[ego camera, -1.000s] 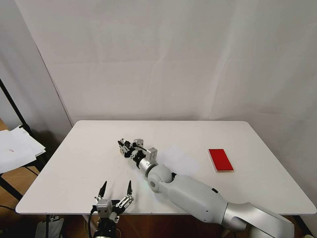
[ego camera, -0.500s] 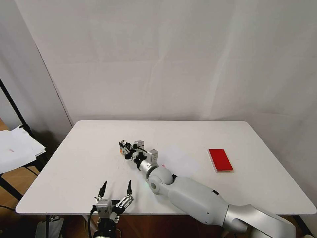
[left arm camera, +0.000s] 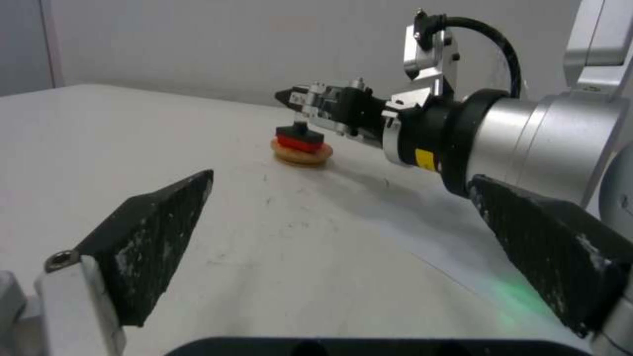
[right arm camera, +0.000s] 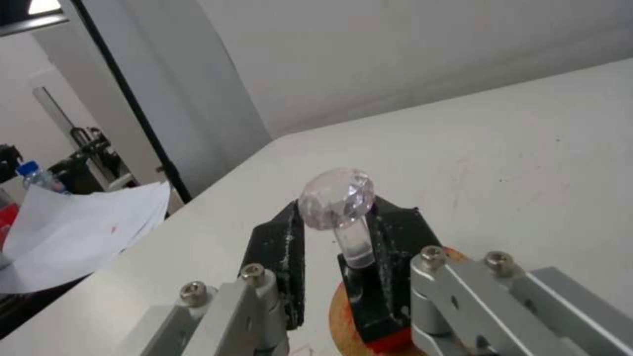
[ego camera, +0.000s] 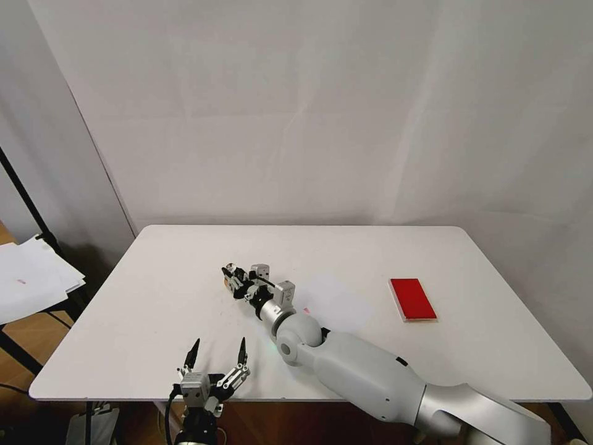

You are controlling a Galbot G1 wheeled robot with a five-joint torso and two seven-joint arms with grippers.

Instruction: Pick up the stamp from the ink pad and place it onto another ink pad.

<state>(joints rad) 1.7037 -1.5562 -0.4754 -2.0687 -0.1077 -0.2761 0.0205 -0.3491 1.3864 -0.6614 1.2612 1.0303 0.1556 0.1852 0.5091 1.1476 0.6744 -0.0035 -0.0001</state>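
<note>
The stamp (right arm camera: 336, 198), black base and clear knob, stands upright on the small round orange pad (left arm camera: 303, 155) left of the table's middle. My right gripper (ego camera: 231, 276) reaches across the table and straddles the stamp's stem. In the right wrist view one finger (right arm camera: 395, 237) lies against the stem and a strip of table shows between the stem and the other finger, so the gripper looks slightly open. The red rectangular ink pad (ego camera: 412, 298) lies bare on the table's right side. My left gripper (ego camera: 216, 353) hangs open at the front edge with nothing in it.
The white table (ego camera: 154, 296) has bare room all round the two pads. Loose white papers (ego camera: 31, 278) sit on a black stand off the table's left side. A white backdrop hangs behind.
My right gripper has sunk a little with the stamp, and the round pad's orange edge now shows beside it. The left arm has stayed put.
</note>
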